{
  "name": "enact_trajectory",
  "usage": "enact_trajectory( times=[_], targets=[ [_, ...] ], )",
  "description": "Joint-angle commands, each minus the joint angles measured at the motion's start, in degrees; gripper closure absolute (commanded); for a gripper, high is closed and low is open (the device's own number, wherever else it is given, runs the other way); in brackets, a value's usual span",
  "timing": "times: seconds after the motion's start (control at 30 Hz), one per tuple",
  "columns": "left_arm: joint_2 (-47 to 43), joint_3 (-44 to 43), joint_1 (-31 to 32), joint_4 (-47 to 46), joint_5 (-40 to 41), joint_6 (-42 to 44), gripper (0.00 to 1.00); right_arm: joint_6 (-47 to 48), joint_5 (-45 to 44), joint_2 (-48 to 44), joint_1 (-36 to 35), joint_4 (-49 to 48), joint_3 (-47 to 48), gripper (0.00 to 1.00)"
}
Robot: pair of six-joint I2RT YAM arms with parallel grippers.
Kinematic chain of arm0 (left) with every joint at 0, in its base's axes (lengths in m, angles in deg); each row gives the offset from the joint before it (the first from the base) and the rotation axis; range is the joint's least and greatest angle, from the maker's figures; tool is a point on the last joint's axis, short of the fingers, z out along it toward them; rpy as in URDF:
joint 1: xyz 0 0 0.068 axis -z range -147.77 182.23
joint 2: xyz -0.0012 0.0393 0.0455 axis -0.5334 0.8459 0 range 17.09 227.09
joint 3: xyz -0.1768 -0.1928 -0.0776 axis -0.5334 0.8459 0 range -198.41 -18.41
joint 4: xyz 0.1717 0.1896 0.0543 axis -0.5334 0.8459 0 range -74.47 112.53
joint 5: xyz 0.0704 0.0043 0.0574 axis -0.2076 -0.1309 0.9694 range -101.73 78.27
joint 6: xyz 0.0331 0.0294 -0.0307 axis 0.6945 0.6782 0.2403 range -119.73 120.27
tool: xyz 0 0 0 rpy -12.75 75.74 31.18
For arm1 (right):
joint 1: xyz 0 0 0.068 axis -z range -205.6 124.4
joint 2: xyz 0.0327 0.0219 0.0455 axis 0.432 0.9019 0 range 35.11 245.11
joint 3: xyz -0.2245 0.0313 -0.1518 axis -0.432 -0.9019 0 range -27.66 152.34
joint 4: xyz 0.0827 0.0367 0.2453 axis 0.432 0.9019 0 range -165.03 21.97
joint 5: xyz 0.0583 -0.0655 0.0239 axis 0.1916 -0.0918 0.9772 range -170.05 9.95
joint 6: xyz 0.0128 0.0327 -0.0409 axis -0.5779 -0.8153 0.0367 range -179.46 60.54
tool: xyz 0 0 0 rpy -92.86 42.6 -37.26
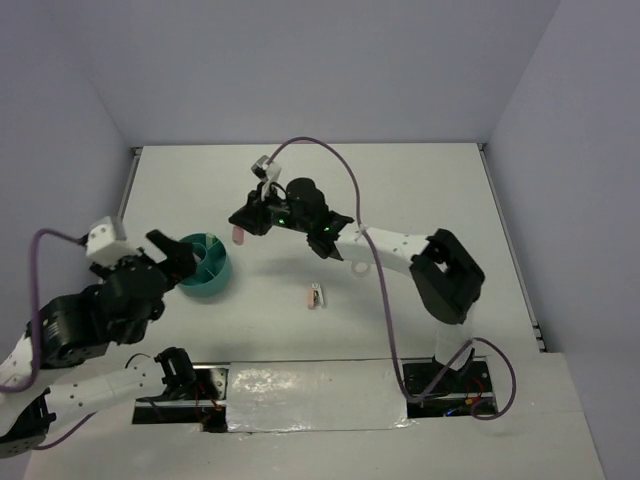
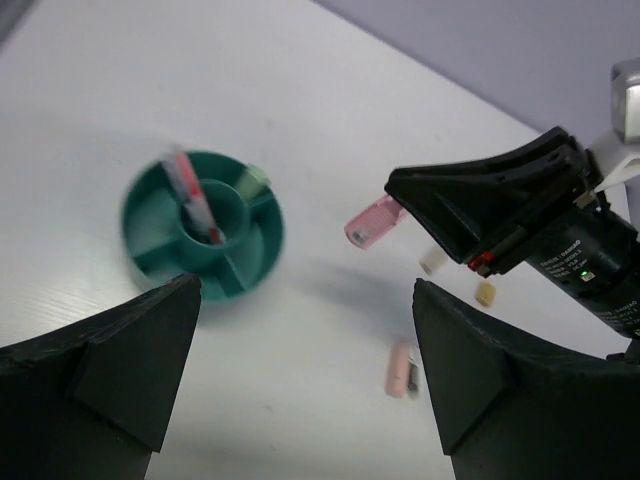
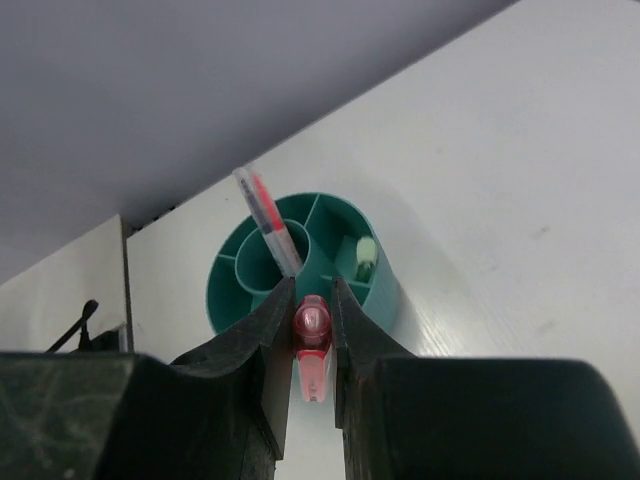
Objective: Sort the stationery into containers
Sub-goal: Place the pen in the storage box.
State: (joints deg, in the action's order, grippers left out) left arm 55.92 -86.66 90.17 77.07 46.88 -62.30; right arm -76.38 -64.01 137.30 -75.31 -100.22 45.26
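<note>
The pink stick (image 3: 312, 345) is pinched between the nearly closed fingers of the right gripper (image 3: 310, 300) and held aloft just right of the teal organizer (image 1: 222, 272). The left gripper (image 2: 305, 350) is spread wide, with nothing in it, at the organizer's left. A thin pink pen (image 3: 266, 212) is stood in its centre well, and a mint-green tube (image 3: 366, 256) in an outer compartment.

teal organizer (image 1: 212, 284) x1, pens (image 3: 270, 225) x2, mint-grn tube (image 3: 366, 256) x1, pink stick (image 3: 312, 330) x1, clip (image 1: 315, 296) x1, tan nub (image 2: 486, 293) x1

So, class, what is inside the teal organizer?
In the teal organizer, pens stand in the centre cup; a mint-green tube sits in an outer compartment. The right gripper hides its nearest compartments.
</note>
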Motion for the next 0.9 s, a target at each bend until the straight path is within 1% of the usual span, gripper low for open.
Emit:
enact_trajectory(
  times=[0.0, 0.03, 0.07, 0.1, 0.17, 0.23, 0.33, 0.47, 0.57, 0.7, 0.87],
  targets=[
    [-6.91, 2.14, -0.10, 10.58, 11.17, -3.55, 0.01, 3.13, 10.16, 8.43, -0.91, -7.14, 9.06, 1.00],
    [-8.93, 3.98, -0.10, 6.70, 12.39, 3.26, 0.01, 3.39, 9.72, 10.12, -1.09, -7.24, 12.82, 1.00],
    [-12.60, 7.31, -0.10, 2.66, 11.97, 7.07, 0.01, 3.65, 9.55, 13.26, -1.26, -7.15, 14.68, 1.00],
    [-14.29, 8.47, -0.10, -4.77, 10.66, 13.72, 0.01, 3.92, 9.37, 14.69, -1.61, -6.20, 18.62, 1.00],
    [-17.89, 10.75, -0.10, -8.53, 7.68, 16.41, 0.01, 5.49, 9.28, 18.72, -1.88, -4.09, 22.16, 1.00],
    [-18.96, 11.38, -0.10, -8.63, 7.13, 16.34, 0.01, 6.90, 8.76, 20.84, -2.58, -2.42, 26.73, 1.00],
    [-18.27, 11.65, -0.10, -5.29, 6.78, 13.44, 0.01, 10.41, 7.35, 23.84, -3.89, 0.66, 31.21, 1.00],
    [-13.53, 10.95, -0.36, -3.63, 5.20, 12.21, 0.01, 12.27, 6.12, 27.70, -4.69, 5.14, 36.22, 1.00],
    [-11.41, 10.42, -1.06, -2.39, 5.20, 11.50, 0.01, 11.83, 5.68, 29.29, -4.87, 6.12, 37.29, 1.00],
    [-12.63, 11.64, -2.29, -5.98, 2.66, 14.83, 0.01, 11.39, 5.50, 30.96, -5.39, 7.61, 39.30, 0.99],
    [-15.97, 12.96, -3.18, -8.36, 1.51, 16.24, 0.01, 12.09, 3.48, 32.10, -5.92, 9.63, 40.80, 0.97]
  ],
)
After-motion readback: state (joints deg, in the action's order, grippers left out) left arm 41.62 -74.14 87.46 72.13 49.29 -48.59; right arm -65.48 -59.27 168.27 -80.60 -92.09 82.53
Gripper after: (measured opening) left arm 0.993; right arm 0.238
